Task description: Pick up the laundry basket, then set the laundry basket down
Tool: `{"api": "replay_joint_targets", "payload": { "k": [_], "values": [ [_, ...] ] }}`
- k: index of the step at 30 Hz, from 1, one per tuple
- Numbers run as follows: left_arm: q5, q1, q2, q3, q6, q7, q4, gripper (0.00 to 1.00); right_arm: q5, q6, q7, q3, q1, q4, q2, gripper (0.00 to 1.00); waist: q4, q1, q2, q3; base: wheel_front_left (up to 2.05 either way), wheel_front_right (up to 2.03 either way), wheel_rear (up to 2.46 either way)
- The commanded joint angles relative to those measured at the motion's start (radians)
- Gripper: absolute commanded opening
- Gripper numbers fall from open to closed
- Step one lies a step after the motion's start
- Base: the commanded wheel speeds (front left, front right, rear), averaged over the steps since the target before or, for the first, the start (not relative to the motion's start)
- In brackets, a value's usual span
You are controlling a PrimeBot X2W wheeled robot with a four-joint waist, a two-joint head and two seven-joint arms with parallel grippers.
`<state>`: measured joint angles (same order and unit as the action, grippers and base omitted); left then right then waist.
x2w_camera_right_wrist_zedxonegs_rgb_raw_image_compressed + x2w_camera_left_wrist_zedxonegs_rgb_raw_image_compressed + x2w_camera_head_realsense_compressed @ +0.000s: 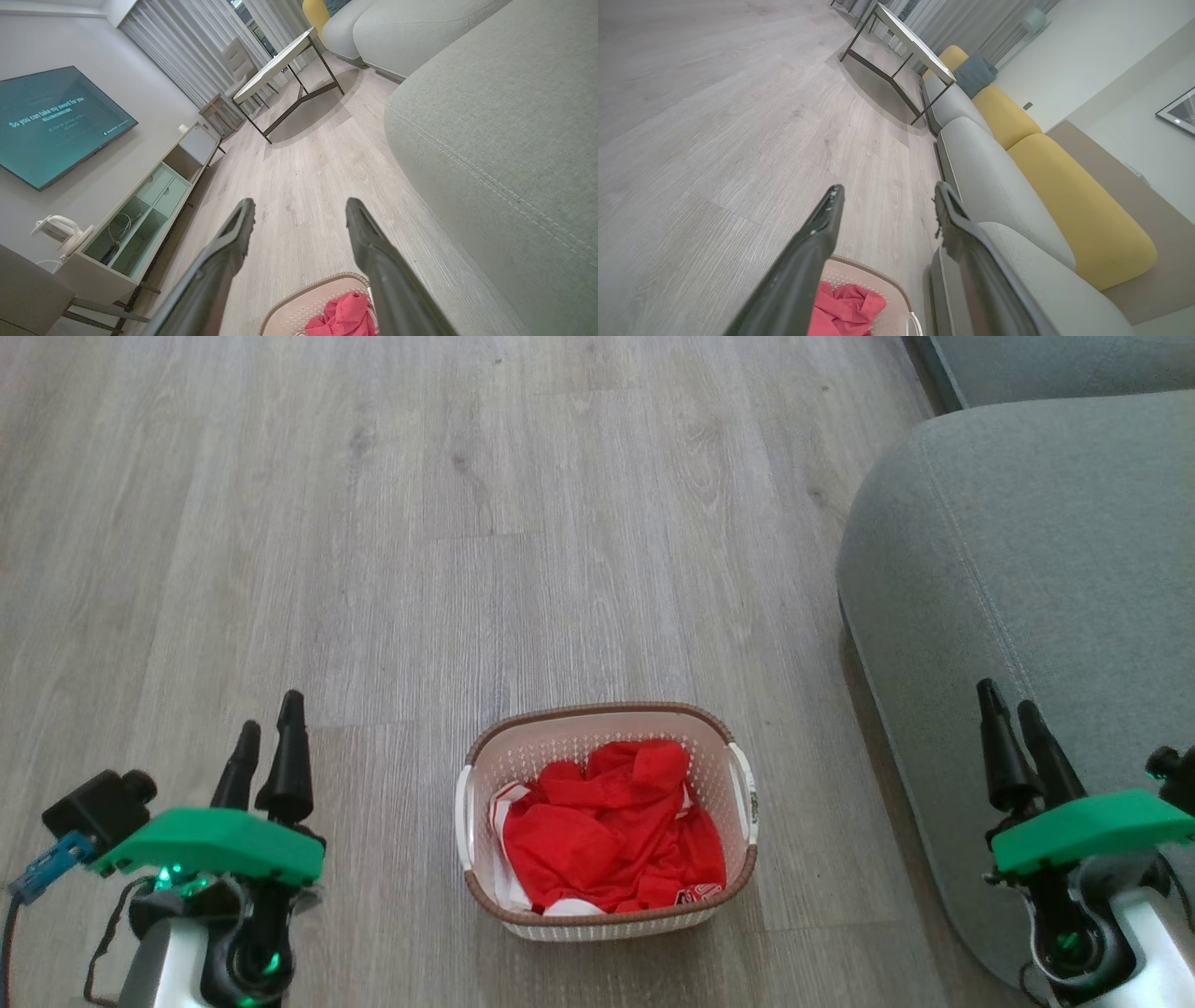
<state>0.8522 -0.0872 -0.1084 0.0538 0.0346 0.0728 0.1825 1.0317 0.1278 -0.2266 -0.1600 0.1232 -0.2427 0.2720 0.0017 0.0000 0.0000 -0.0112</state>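
The laundry basket, cream-white with a brown rim and white side handles, sits on the wood floor low in the middle of the head view, with red clothing inside. My left gripper hovers open to the basket's left, well apart from it. Off to the basket's right, my right gripper is open in front of the sofa. Between the left gripper's fingers the basket's far rim shows at the bottom of the left wrist view. The basket's rim also peeks between the right gripper's fingers.
A grey sofa fills the right side, close to the basket and my right arm. A coffee table stands farther off, with a TV and low cabinet along the wall. Yellow cushions back the sofa. Bare wood floor spreads ahead and left.
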Motion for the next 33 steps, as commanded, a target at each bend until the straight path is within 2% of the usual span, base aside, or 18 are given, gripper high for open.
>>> {"api": "replay_joint_targets", "payload": {
  "k": [1,18,33],
  "values": [
    [-0.041,-0.064,-0.027,-0.013,-0.001,0.013,-0.026,1.0,-0.045,0.002,0.005,0.01,0.061,0.026,0.008,1.0,0.0,0.0,0.0,0.0,0.0,0.0,0.0],
    [-0.274,-0.074,-0.058,0.038,-0.022,0.062,-0.012,1.0,-0.302,0.002,0.046,0.049,0.079,0.002,-0.019,1.0,0.004,0.0,0.0,-0.004,0.0,0.0,0.0],
    [-0.402,-0.073,-0.061,0.059,-0.025,0.043,0.021,1.0,-0.484,0.002,0.056,0.047,0.093,-0.031,-0.036,1.0,0.008,0.0,0.0,-0.01,0.0,0.0,0.0]
  ]
}}
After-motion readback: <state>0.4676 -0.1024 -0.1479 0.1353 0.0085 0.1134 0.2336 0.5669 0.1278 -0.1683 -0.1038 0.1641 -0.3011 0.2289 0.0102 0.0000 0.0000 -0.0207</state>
